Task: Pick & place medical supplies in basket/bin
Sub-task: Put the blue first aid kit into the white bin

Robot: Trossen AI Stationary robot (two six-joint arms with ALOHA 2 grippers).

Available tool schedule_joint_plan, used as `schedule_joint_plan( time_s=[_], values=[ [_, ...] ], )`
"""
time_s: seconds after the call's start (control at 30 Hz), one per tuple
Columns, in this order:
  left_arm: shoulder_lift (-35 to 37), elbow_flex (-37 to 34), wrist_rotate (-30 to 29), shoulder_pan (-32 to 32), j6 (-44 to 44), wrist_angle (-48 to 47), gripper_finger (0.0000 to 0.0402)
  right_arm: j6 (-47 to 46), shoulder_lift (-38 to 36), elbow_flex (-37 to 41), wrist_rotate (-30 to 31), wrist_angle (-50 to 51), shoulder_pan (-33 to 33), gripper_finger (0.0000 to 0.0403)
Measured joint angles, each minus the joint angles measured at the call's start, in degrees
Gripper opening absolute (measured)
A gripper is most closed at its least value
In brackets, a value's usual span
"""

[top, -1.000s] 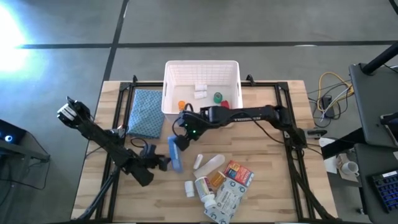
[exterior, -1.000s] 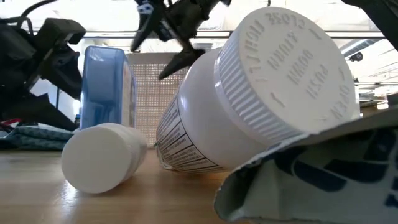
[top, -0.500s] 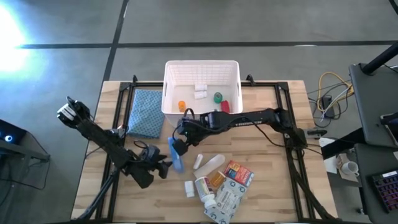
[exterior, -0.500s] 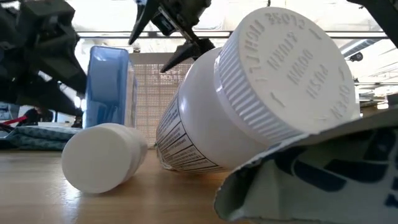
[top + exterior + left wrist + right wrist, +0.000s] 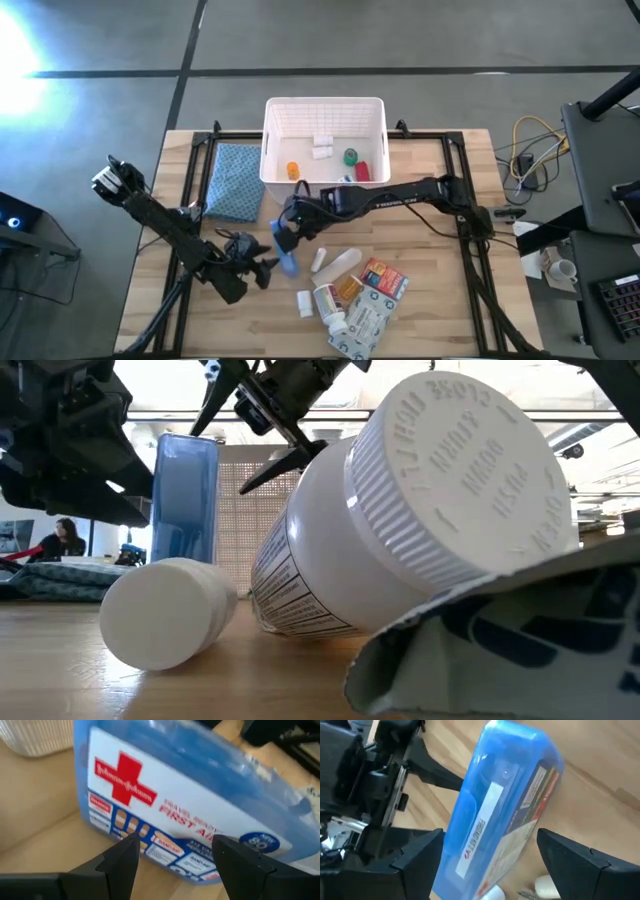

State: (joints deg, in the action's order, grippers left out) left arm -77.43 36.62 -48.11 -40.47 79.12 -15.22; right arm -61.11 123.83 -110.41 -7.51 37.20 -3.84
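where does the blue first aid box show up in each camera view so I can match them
High view: blue-and-white plastic first-aid box, table centre, between both grippers.
Low view: upright blue slab, left of centre.
Left wrist view: fills the frame, red cross showing.
Right wrist view: centre, tilted.
Shared landmark: white ribbed plastic bin, behind it.

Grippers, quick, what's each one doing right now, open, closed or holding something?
Left gripper: open, fingers apart right in front of the first-aid box, not gripping it.
Right gripper: open, straddling that box's edge, not closed on it.
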Motion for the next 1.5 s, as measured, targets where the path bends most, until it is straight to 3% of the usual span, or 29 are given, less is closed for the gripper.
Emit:
schedule_joint_plan(
  time_s=[0.67,0.9,1.17,1.5],
  values=[
    [0.0,0.1,-8.1,0.0,-1.3,2.2,0.0229,6.5,0.0,0.3,0.0,-0.4,0.1,0.0311],
    [0.0,0.0,-13.5,0.4,-2.6,2.2,0.0229,7.4,0.0,1.5,0.0,-1.0,0.1,0.0311],
    [0.0,-0.6,-13.6,2.3,-4.7,2.2,0.0229,11.6,0.0,2.0,0.2,-2.4,-0.3,0.0311],
    [-0.1,-4.3,-13.0,3.5,-4.7,5.0,0.0229,7.5,0.0,5.8,-0.6,-3.6,-0.4,0.0311]
  ],
)
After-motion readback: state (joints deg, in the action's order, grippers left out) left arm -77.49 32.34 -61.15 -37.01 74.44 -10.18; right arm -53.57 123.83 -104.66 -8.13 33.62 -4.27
